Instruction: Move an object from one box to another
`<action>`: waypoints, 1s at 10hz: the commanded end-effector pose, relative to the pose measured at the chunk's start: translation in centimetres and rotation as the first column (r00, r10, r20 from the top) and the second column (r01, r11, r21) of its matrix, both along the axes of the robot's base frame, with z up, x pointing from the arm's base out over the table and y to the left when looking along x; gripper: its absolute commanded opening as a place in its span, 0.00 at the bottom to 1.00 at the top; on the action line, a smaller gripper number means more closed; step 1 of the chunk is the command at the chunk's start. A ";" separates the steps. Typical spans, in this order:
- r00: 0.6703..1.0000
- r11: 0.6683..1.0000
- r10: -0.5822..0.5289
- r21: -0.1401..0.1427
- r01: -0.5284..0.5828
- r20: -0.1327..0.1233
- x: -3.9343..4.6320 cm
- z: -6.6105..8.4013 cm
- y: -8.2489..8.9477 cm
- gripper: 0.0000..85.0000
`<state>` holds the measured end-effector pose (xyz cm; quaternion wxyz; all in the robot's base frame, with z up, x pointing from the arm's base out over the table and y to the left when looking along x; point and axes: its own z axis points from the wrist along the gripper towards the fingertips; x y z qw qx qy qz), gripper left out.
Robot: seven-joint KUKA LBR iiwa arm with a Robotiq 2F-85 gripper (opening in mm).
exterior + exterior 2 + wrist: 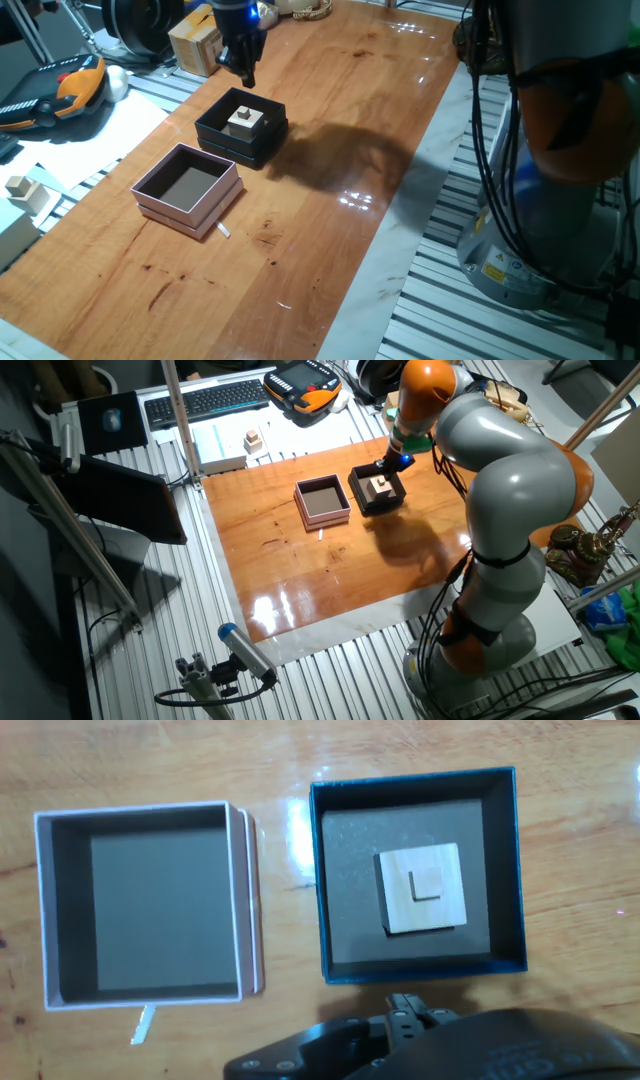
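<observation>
The pale beige wooden cube (244, 120) (380, 485) (420, 890) rests in the middle of the black box (215, 128) (358, 490) (316, 880), with a smaller wooden cube sitting on its top face. Beside it on the wooden table stands the pale pink box (185, 215) (300, 505) (42, 910), whose dark inside holds nothing. My gripper (247, 78) (385, 463) hangs above the far edge of the black box, pointing down and clear of the cube. Its fingertips appear closed in the hand view, where the hand's dark body (420, 1040) shows at the bottom.
A small white scrap (223, 231) (143, 1025) lies by the pink box's corner. Off the table stand a pair of pale wooden blocks (25, 190) (253, 438), a cardboard box (195, 42), an orange pendant (70, 85) and a keyboard (205, 398).
</observation>
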<state>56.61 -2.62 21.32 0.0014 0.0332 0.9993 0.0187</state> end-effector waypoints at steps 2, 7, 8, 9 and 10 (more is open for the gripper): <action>1.000 1.000 0.015 -0.016 -0.015 0.000 0.44 0.0 -0.1 0.00; 0.999 0.999 0.042 -0.028 -0.042 0.001 0.93 -1.1 -0.5 0.00; 0.999 0.999 0.044 -0.025 -0.044 0.005 1.12 -1.6 -0.5 0.00; 0.999 0.998 0.048 -0.027 -0.048 0.009 1.29 -2.1 -0.6 0.00; 0.998 0.998 0.056 -0.028 -0.056 0.017 1.38 -2.5 -0.7 0.00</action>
